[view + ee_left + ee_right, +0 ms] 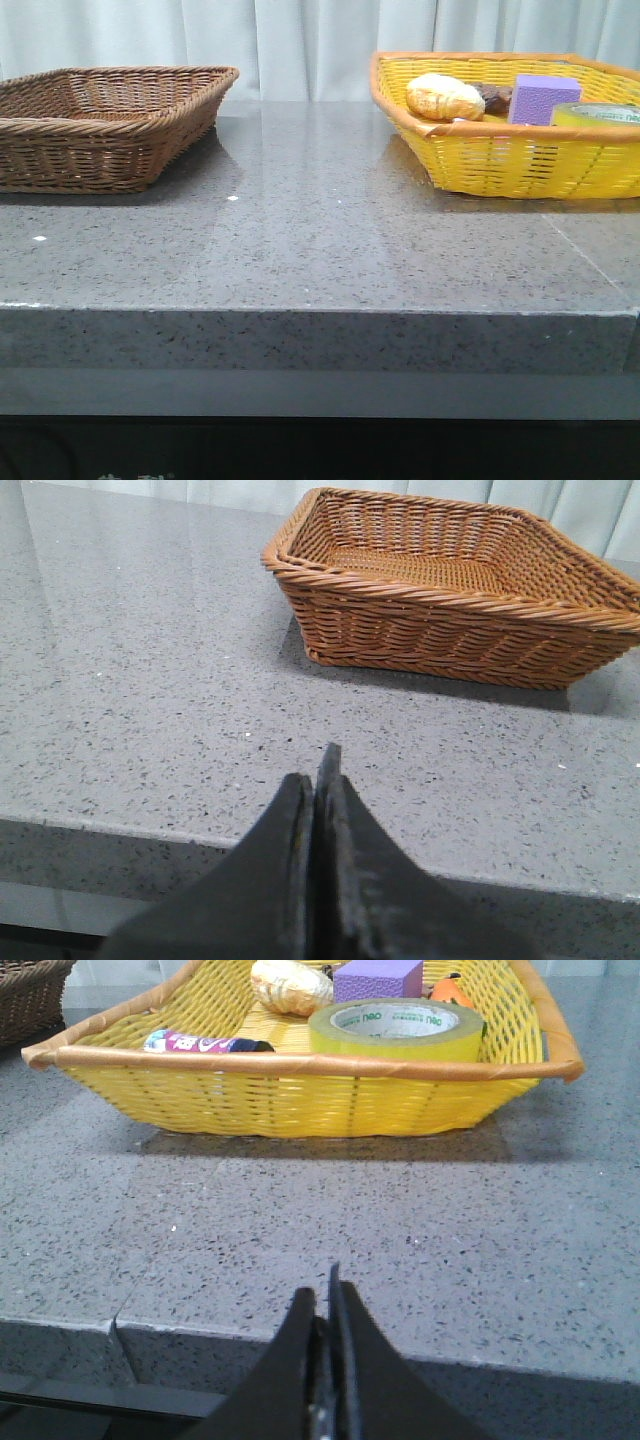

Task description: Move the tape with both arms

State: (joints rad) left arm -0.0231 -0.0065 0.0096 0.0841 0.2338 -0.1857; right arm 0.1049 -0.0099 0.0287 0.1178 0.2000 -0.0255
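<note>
The table (320, 240) is taken as the landmark. At its far left a basket (105, 125) is set; at its far right a second basket (520, 150) is set, well apart from the first. In the second basket the tape (600, 114) is laid flat at the right end, a block (543, 98) is placed just to its left, and a bread roll (445, 97) is placed further left.

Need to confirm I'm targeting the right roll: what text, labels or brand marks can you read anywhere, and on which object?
"deli": green print on the white inner core of the wide translucent yellow packing tape roll in the yellow woven basket; smaller green lettering beside it is too small to read.
White lettering on the small purple-pink wrapped packet in the same basket: too blurred to read.
Nothing else carries text.
</note>
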